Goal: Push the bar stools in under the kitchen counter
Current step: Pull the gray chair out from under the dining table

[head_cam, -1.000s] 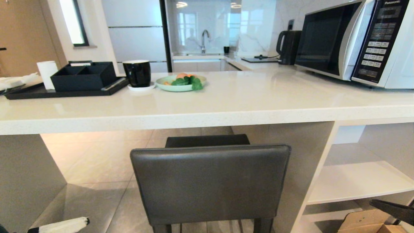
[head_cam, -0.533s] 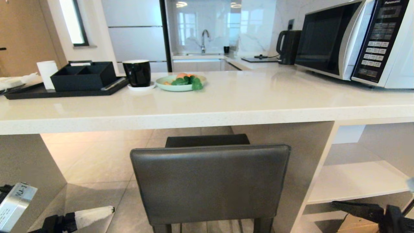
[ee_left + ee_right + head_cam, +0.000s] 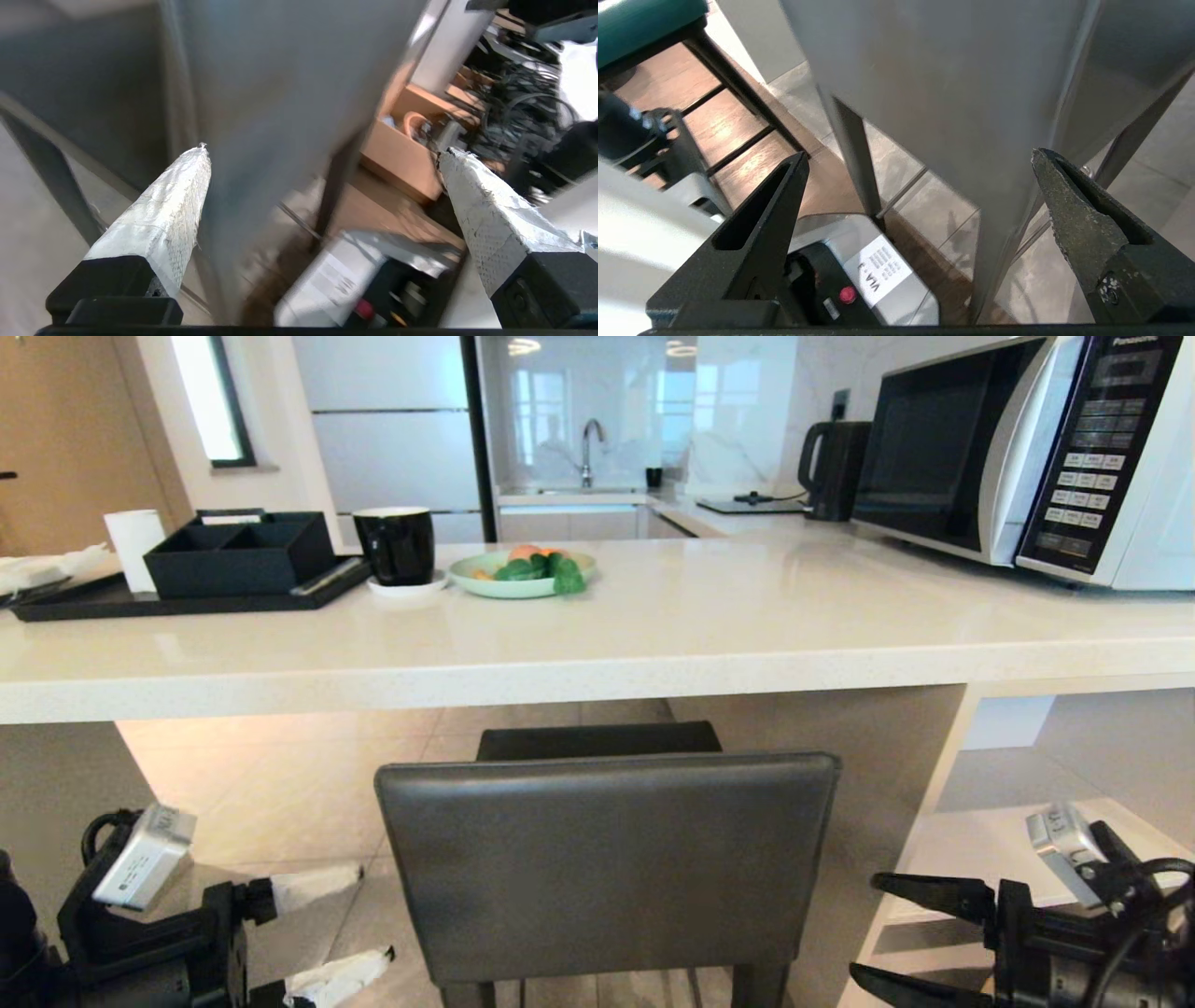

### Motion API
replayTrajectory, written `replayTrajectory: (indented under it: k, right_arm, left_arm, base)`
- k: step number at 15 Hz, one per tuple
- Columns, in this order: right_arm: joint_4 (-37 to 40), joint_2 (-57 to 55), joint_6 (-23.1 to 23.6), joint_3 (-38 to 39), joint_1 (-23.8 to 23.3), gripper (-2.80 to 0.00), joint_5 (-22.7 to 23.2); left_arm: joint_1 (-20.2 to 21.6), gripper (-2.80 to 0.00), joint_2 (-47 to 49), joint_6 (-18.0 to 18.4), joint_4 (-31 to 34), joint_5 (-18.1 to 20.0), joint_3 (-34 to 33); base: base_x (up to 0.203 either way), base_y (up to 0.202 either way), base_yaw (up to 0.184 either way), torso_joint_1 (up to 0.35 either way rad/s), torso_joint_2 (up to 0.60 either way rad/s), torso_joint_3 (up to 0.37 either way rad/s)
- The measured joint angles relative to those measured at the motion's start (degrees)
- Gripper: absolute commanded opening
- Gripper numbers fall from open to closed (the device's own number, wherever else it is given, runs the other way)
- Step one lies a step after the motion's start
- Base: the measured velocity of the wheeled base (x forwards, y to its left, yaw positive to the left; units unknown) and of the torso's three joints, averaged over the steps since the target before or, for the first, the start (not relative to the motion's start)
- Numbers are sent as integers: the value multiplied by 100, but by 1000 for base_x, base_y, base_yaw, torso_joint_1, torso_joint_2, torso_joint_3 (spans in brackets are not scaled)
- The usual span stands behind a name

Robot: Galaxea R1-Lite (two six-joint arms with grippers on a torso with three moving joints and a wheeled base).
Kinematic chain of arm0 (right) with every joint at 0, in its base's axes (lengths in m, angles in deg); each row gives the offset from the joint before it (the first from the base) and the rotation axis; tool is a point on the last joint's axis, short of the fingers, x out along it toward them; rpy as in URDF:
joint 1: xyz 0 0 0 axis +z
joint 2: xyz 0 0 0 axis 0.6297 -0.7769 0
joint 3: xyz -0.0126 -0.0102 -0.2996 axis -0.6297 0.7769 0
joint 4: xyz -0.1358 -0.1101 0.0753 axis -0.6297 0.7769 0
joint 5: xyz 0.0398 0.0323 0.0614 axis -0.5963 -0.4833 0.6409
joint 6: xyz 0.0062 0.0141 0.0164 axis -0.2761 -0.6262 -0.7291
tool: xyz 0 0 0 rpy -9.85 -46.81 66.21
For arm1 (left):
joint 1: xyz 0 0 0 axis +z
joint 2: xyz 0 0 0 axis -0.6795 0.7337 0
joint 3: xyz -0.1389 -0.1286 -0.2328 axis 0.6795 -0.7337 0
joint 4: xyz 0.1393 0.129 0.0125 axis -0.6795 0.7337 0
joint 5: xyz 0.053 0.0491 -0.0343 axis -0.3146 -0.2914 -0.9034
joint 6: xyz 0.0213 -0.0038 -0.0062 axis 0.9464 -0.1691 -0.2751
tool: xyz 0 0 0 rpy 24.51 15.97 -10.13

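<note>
White-wrapped fingers: the left gripper [image 3: 345,929] is spread wide and grasps nothing, low at the left, just beside the grey stool's back edge.
Black fingers: the right gripper [image 3: 878,933] is likewise spread and empty, low at the right, pointing in at the other edge of the back.
Grey stool [image 3: 607,863]: square leather back between the two grippers, seat partly under the tabletop; its legs are cut off at the head view's lower edge.
Teal stool [image 3: 640,18]: only a corner of its seat and black legs show in the right wrist view.
Tabletop [image 3: 653,625]: thick, glossy, off-white, spanning the head view above the grey stool.
Tray [image 3: 187,597]: black, holding a black divided box [image 3: 238,555] whose contents cannot be seen, and a white roll [image 3: 135,546].
Plate [image 3: 518,577]: pale green, with green and orange food.
Mug [image 3: 397,546]: black, contents hidden.
Microwave [image 3: 1027,457]: cut off at right.
Shelves [image 3: 990,849]: white, partly behind the right arm.
</note>
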Motion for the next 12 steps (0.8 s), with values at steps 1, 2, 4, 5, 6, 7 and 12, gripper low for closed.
replayTrajectory:
  k: [1, 2, 4, 5, 6, 7, 12]
  right_arm:
    - [-35, -156, 0, -69, 19, 0, 0]
    - [-83, -311, -4, -163, 47, 0, 1]
    - [-245, -611, -9, -337, 109, 0, 6]
    - [-376, -773, -10, -411, 136, 0, 4]
    - [-558, -956, -10, -483, 163, 0, -8]
    - [-766, -1147, -10, -535, 189, 0, -22]
    - [-1774, -1953, -16, -632, 215, 0, -76]
  left_arm:
    - [-22, 0, 145, 3, -177, 7, -6]
    - [-52, 0, 261, 8, -208, 9, -13]
    - [-109, 0, 419, 12, -251, 1, -13]
    - [-121, 0, 472, 14, -254, 2, -2]
    - [-126, 0, 520, 19, -260, 1, 14]
    - [-123, 0, 566, 19, -260, -2, 49]
    - [-57, 0, 779, 19, -262, -16, 220]
  base:
    - [0, 0, 0, 0, 0, 0]
    - [0, 0, 0, 0, 0, 0]
    - [0, 0, 0, 0, 0, 0]
    - [0, 0, 0, 0, 0, 0]
    - [0, 0, 0, 0, 0, 0]
    - [0, 0, 0, 0, 0, 0]
    - [0, 0, 0, 0, 0, 0]
